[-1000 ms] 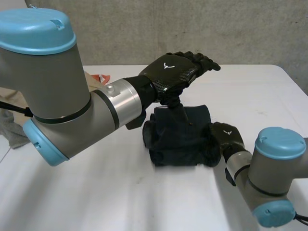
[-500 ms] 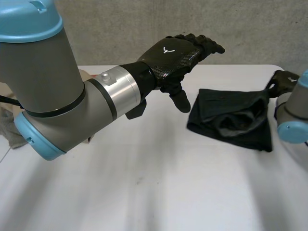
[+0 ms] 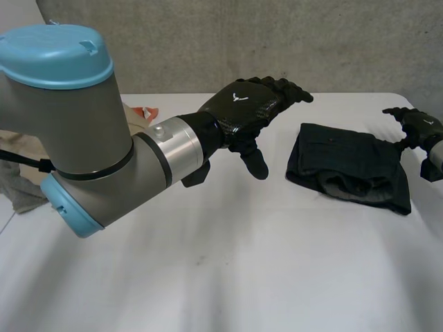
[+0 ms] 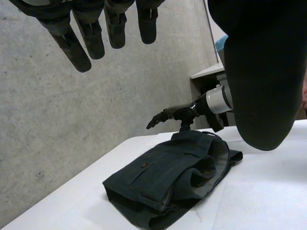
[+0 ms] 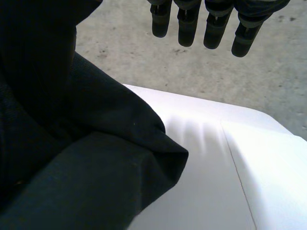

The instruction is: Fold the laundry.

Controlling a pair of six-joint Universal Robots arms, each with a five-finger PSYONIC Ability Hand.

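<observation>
A folded dark garment [image 3: 346,167] lies on the white table [image 3: 208,270] at the right. My right hand [image 3: 419,126] is at the garment's far right corner, open, with its fingers [image 5: 187,28] straight above the cloth [image 5: 96,182]. The left wrist view shows the same hand [image 4: 175,115] just past the garment's [image 4: 163,177] far edge, fingers spread. My left hand [image 3: 249,107] hovers open above the table's middle, left of the garment and apart from it, its fingers [image 4: 91,33] straight and its thumb [image 4: 264,72] hanging down.
Light-coloured laundry [image 3: 17,187] and an orange-and-white item [image 3: 145,112] lie at the table's left, partly behind my left arm. A concrete wall stands behind the table. The garment lies close to the table's right edge.
My right hand pulled the folded garment from the table's middle to the right and has opened its fingers off it. My left hand stayed hovering in about the same place.
</observation>
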